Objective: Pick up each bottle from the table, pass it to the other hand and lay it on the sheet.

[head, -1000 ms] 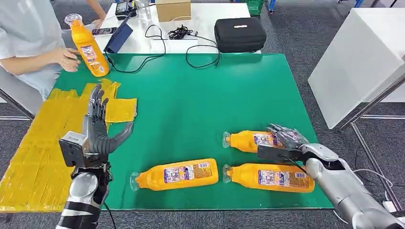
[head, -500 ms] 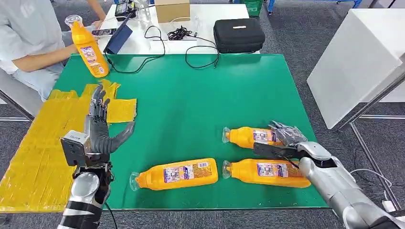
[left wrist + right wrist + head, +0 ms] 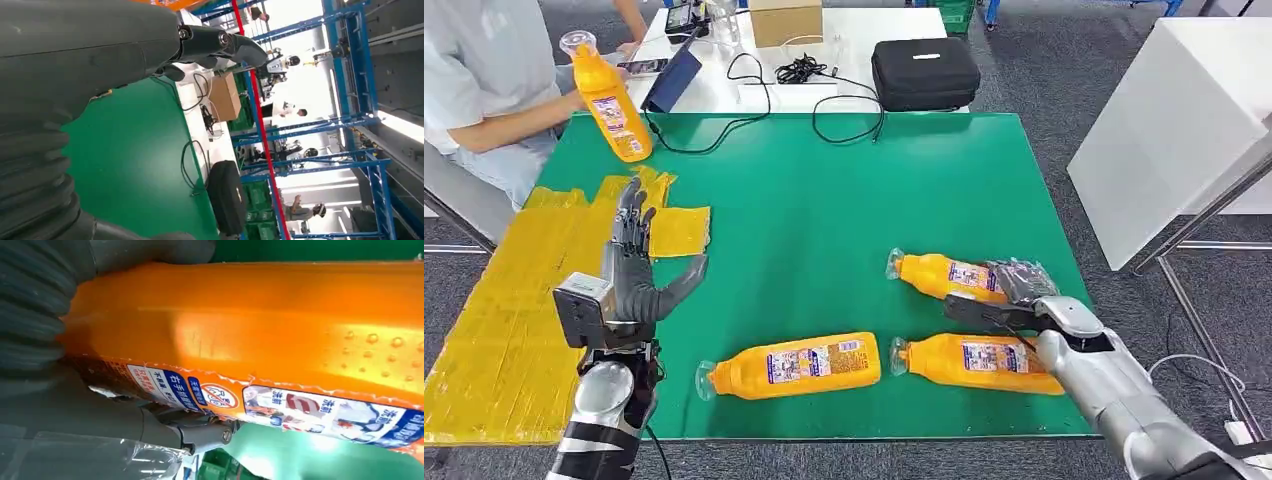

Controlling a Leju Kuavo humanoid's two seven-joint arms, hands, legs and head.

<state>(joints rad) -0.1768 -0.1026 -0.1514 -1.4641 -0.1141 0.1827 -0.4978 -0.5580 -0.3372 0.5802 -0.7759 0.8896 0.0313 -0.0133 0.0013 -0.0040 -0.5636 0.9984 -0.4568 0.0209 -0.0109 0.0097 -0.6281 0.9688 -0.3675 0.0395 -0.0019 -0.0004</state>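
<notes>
Three orange bottles lie on the green table (image 3: 824, 200). My right hand (image 3: 1016, 292) grips the far-right bottle (image 3: 939, 277) around its base; that bottle sits slightly tilted, cap pointing left. In the right wrist view the same bottle (image 3: 250, 325) presses against my palm with the fingers (image 3: 190, 432) under its label. Two other bottles (image 3: 794, 365) (image 3: 984, 358) lie nearer me. My left hand (image 3: 634, 270) is raised upright with its fingers spread, holding nothing, at the edge of the yellow sheet (image 3: 504, 300); the left wrist view shows its fingers (image 3: 220, 42) over the green top.
A person at the far left is near an upright orange bottle (image 3: 609, 100) at the table corner. Behind the green table a white table carries a black case (image 3: 924, 70), cables (image 3: 804, 70), a cardboard box (image 3: 786, 20) and a tablet. A white table (image 3: 1174, 120) stands at the right.
My right hand has closed around the far-right bottle and turned it, so its cap end swung away from me. The left hand has stayed put.
</notes>
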